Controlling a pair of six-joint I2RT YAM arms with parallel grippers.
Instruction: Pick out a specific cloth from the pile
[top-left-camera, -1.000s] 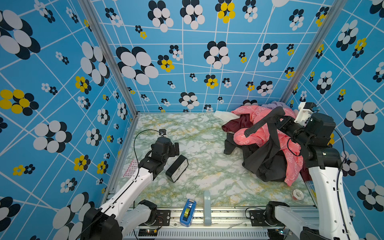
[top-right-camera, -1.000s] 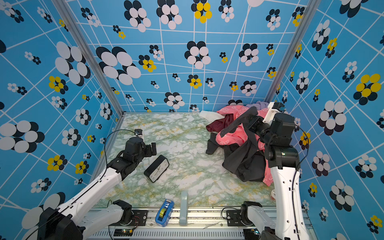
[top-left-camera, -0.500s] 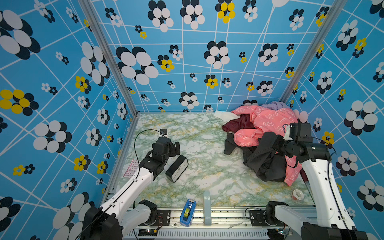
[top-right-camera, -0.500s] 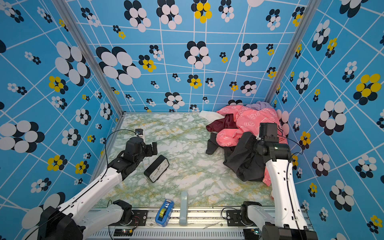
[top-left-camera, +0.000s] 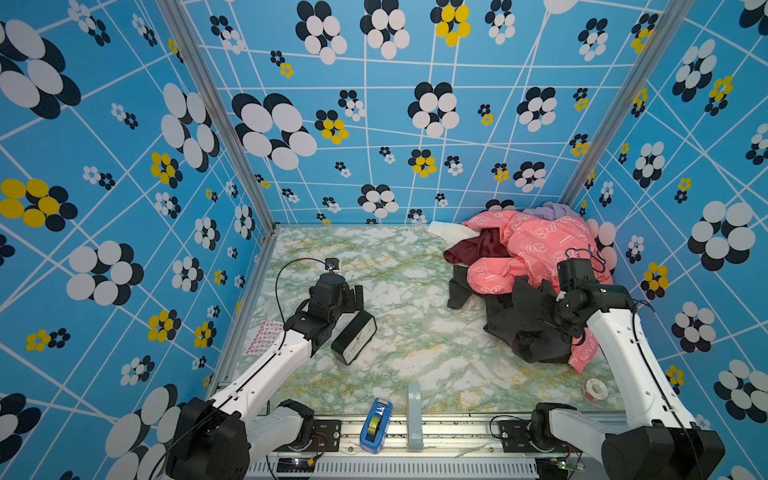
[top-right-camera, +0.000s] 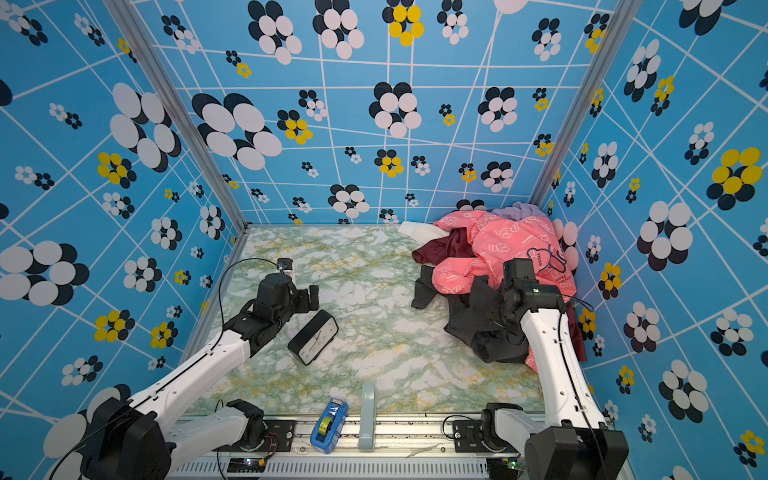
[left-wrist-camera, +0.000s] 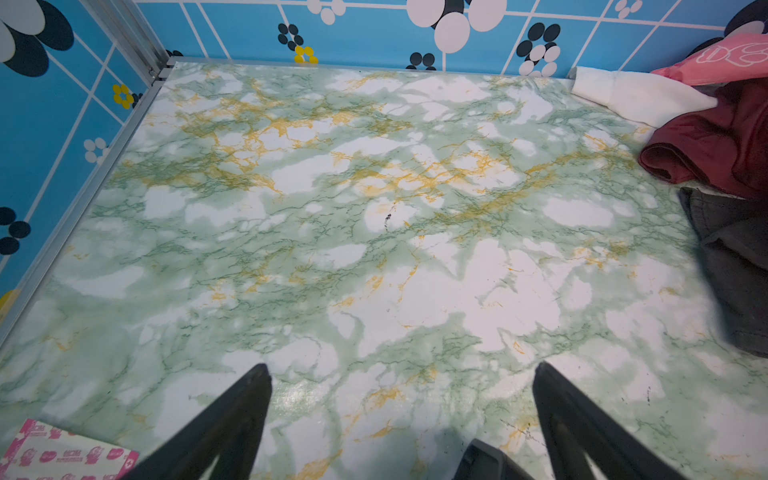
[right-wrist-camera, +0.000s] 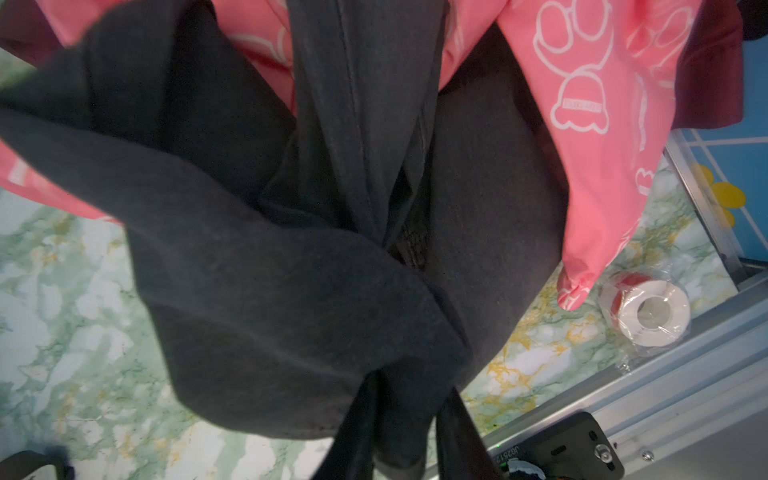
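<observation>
In the far right corner of the desk (top-left-camera: 415, 361), against the walls: the pile (top-left-camera: 492, 270), mostly a pink jacket (top-left-camera: 540, 245) with white prints, plus a maroon piece (top-left-camera: 478, 249), a white piece (top-left-camera: 446, 230) and a lilac piece (top-left-camera: 552, 210) along its far edge.

Draped off the pile's near side and down onto the desk: the cloth (top-left-camera: 528, 328), charcoal-black and crumpled, partly under a pink sleeve, with a dark end poking out left of the jacket. Same lie in both top views.

Buried in the cloth (right-wrist-camera: 291, 291): the right claw (right-wrist-camera: 409, 432). Fabric bunched between its two fingers in the wrist view, black on black, so no telling whether clamped or slack. Near that bundle, a pink sleeve tip and a wrapped tape roll (right-wrist-camera: 646, 309) by the desk's rail.

On the left side, well apart from the pile: the left claw (left-wrist-camera: 401, 365), spread wide, holding nothing, well above bare desk. Just beside it, a black clock (top-left-camera: 353, 338) lying on the desk. At the left edge, a pink-printed packet (top-left-camera: 266, 336). On the front rail, a blue tape dispenser (top-left-camera: 376, 424).
</observation>
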